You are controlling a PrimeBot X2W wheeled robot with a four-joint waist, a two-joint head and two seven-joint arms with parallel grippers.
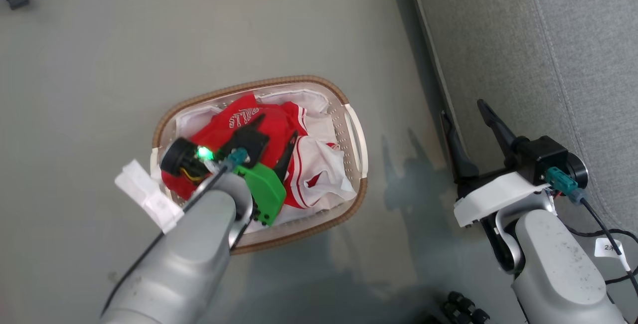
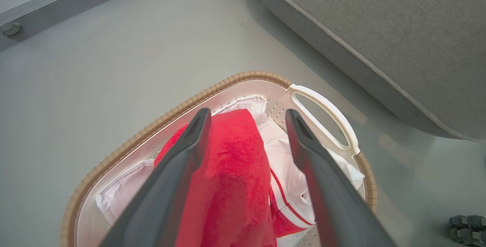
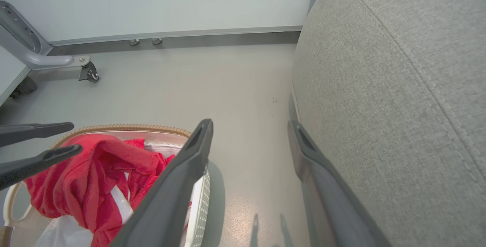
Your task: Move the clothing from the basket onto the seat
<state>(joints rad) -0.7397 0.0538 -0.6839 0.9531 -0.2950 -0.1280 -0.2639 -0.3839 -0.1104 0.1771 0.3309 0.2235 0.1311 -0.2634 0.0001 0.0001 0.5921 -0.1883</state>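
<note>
In the head view, the basket [image 1: 299, 81] is seen standing on the grey floor [image 1: 149, 40], near the seat [image 1: 523, 40] at the right. The clothing [image 1: 269, 124] is heaped inside it over the white liner [image 1: 316, 100]. The left gripper [image 1: 280, 124] is held above the heap, its fingers spread wide with nothing gripped. The right gripper [image 1: 462, 109] is held at the seat's front edge, likewise spread wide and empty.

In the left wrist view, the red clothing [image 2: 231, 171] is framed between the two parted fingers; whether it is touched by them cannot be told. The basket's white handle [image 2: 326, 110] is seen on the side nearest the seat [image 2: 379, 30].

In the right wrist view, the right gripper [image 3: 250, 123] is shown parted, one finger just beside the seat [image 3: 398, 87], and the clothing [image 3: 95, 171] is seen lying in the basket [image 3: 125, 128] beneath the left gripper's fingertips [image 3: 57, 126]
</note>
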